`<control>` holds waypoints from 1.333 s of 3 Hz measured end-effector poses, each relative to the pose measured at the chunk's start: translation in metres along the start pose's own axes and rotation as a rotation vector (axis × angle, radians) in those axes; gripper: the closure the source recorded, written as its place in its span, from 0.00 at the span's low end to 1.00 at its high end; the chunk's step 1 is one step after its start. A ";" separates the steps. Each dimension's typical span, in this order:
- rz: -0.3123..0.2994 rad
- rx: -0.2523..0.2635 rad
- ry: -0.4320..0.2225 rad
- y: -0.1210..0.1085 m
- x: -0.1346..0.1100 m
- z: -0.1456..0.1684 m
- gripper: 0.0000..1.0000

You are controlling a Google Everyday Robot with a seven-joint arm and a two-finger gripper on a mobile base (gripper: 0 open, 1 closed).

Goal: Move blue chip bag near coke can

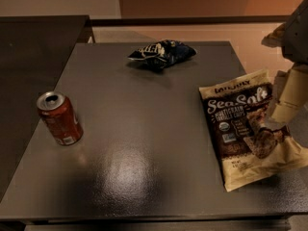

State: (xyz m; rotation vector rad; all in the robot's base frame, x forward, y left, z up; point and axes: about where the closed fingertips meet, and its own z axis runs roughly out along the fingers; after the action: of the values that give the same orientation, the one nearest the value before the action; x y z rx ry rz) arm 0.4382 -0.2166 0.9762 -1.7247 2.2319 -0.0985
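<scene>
The blue chip bag [161,53], crumpled dark navy foil with white lettering, lies at the far middle of the dark grey table [144,143]. The coke can [59,118], red with a silver top, stands upright near the table's left edge, well apart from the bag. My gripper [282,110] hangs at the right edge of the view, above the right side of the table and over a tan-and-brown bag. It is far to the right of the blue chip bag and holds nothing that I can see.
A larger flat tan-and-brown "Sea Salt" chip bag [248,129] lies on the right part of the table, partly under my gripper. A darker surface [33,47] adjoins the table on the left. A pale floor and wall lie beyond the far edge.
</scene>
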 end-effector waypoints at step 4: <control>0.072 0.087 -0.082 -0.107 -0.047 0.071 0.00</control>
State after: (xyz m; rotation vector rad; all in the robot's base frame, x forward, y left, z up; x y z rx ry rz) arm 0.5685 -0.1909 0.9443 -1.5736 2.1936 -0.1048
